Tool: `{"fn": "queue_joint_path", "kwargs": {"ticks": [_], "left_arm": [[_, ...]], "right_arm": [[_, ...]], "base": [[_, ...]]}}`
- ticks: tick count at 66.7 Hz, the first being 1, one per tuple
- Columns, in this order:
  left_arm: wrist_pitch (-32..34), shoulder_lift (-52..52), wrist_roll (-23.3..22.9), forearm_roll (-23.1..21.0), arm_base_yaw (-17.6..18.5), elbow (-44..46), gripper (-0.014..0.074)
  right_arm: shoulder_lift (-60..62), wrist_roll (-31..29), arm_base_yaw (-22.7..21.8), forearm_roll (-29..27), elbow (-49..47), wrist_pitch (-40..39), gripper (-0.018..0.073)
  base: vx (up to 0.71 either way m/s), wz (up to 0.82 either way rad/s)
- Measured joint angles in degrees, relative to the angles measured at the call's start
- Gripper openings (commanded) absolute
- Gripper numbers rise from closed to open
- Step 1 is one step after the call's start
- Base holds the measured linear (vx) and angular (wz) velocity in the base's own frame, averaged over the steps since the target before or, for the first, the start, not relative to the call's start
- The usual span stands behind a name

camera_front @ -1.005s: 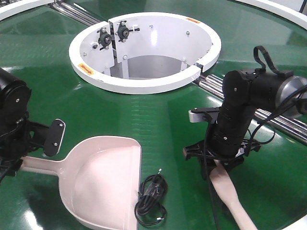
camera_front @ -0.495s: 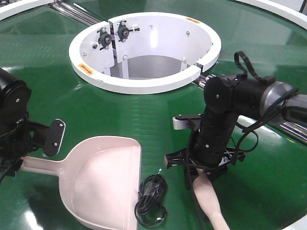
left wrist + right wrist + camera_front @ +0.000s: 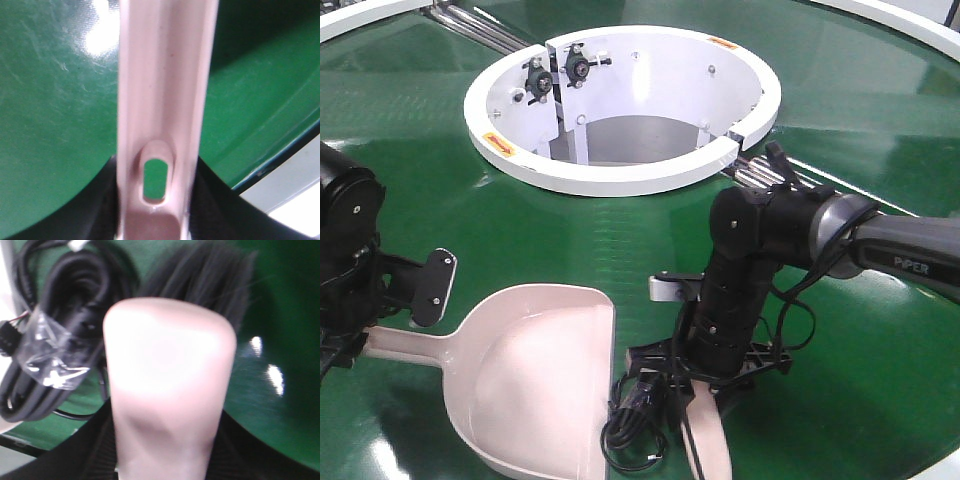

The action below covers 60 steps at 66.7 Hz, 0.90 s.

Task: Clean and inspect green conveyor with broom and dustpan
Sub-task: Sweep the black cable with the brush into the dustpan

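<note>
Dustpan (image 3: 535, 385) lies at the near left of the green belt (image 3: 620, 235), mouth facing right, its handle clamped in the left gripper (image 3: 405, 325). A coiled black cable (image 3: 635, 415) sits just beside its lip. The right gripper (image 3: 705, 372) is closed around the pink broom (image 3: 708, 440), whose dark bristles (image 3: 200, 280) reach the belt right beside the cable. A white ring (image 3: 620, 175) stands farther back.

Glossy green conveyor (image 3: 620, 235); smooth plastic dustpan (image 3: 535, 370), prob. plastic broom (image 3: 708, 445).
</note>
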<state>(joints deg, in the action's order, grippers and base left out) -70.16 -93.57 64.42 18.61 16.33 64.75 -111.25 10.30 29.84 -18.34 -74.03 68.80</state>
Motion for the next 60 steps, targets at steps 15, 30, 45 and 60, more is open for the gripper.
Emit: {"fn": "queue_joint_path", "kwargs": {"ticks": [15,30,45,60], "left_arm": [[0.00,0.00,0.00,-0.05,0.00,0.00,-0.0024],[-0.07,0.00,0.00,0.05,0.00,0.00,-0.0024],[-0.07,0.00,0.00,0.05,0.00,0.00,-0.0024],[-0.07,0.00,0.00,0.05,0.00,0.00,-0.0024]], "right_arm": [[-2.52,0.36,2.05,-2.88,-2.53,-0.81,-0.0005],[-6.85,0.75,4.60,-5.94,-11.16,0.41,-0.0005],[-13.15,0.75,6.87,-10.81,-22.01,1.80,-0.0005],[-16.29,0.75,8.36,-12.72,-30.89,1.15,-0.0005]], "base": [[0.00,0.00],[0.00,0.00],[0.00,0.00],[0.00,0.00]]}}
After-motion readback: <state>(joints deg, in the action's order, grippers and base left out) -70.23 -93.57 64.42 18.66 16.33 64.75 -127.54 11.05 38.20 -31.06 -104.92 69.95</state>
